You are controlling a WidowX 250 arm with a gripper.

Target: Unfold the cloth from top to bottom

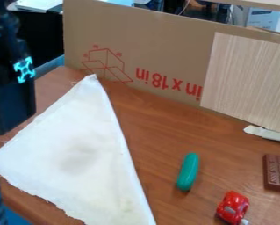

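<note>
wood-grain table (156,132) | cardboard panel (159,48) standing behind | white cloth (77,154), triangular, flat

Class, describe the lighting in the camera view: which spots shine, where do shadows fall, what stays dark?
In the camera view, a faint highlight on the green toy; soft shadows beside it and the red toy; the white cloth bright, its greyish patch shadow or stain, I cannot tell; the black arm dark around its glowing light-blue mark.

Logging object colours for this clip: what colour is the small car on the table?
Red, showing best in the camera view.
</note>
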